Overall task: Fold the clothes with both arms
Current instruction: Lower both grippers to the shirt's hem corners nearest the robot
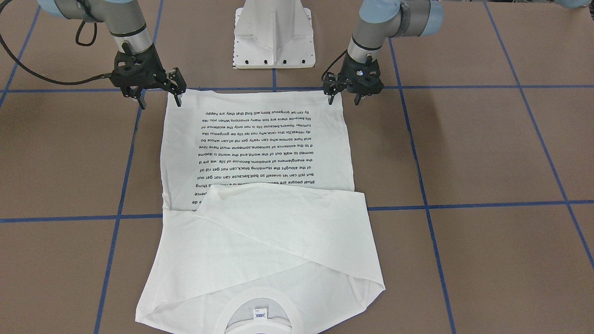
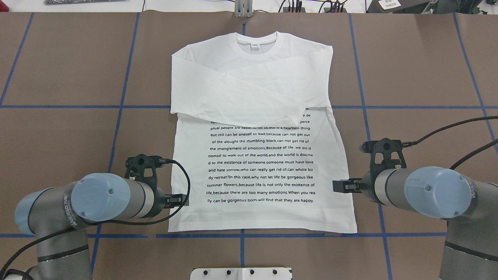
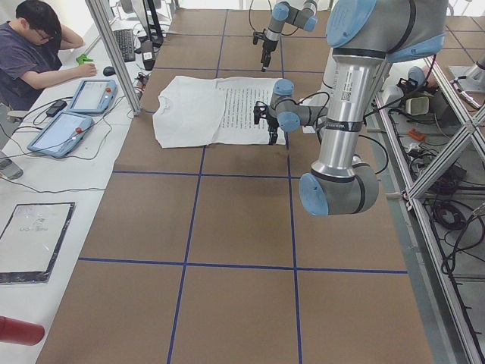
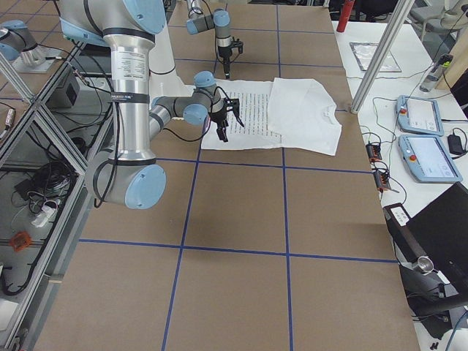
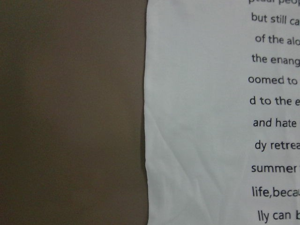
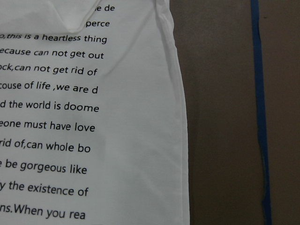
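The white long-sleeved T-shirt point(image 2: 253, 85) lies flat on the brown table, printed side up, with both sleeves folded across the chest. Its collar and neck label point(image 2: 255, 45) point away from the robot. My left gripper point(image 1: 343, 98) is open and hovers over the shirt's side edge close to the hem, one finger on each side of the edge. My right gripper point(image 1: 160, 101) is open too, over the opposite hem corner. The overhead view shows the left gripper point(image 2: 181, 200) and the right gripper point(image 2: 338, 186) at the same edges. Both wrist views show the shirt's edge point(image 5: 146, 140) point(image 6: 185, 140) but no fingers.
The white pedestal point(image 1: 274, 32) stands just behind the hem. Blue tape lines point(image 1: 464, 204) grid the table. At the far side a person point(image 3: 38, 45) sits at a side table with tablets point(image 3: 91, 95), beside an aluminium post point(image 3: 114, 53).
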You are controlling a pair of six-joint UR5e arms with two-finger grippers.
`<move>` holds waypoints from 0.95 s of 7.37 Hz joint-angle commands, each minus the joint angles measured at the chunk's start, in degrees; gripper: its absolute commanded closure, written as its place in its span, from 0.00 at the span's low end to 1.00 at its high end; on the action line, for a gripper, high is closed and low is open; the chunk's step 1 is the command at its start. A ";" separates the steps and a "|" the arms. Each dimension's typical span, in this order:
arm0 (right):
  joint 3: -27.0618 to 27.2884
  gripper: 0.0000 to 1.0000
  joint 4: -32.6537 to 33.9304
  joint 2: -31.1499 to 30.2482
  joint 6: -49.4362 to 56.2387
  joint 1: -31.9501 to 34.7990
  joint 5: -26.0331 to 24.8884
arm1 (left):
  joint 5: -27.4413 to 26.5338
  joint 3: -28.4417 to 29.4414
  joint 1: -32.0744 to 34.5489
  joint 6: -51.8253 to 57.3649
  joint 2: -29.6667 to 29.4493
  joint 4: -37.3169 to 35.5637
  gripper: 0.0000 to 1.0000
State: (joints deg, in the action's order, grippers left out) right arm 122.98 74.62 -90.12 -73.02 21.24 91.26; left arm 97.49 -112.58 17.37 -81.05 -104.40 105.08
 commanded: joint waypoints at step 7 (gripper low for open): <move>-0.81 0.00 -0.09 0.03 -0.01 -0.15 -0.02 | 0.24 0.08 -2.87 -0.43 0.34 -0.84 0.52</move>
State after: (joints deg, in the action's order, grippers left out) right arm 122.21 74.54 -90.10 -73.04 21.12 91.23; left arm 97.66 -112.53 14.60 -81.46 -104.08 104.32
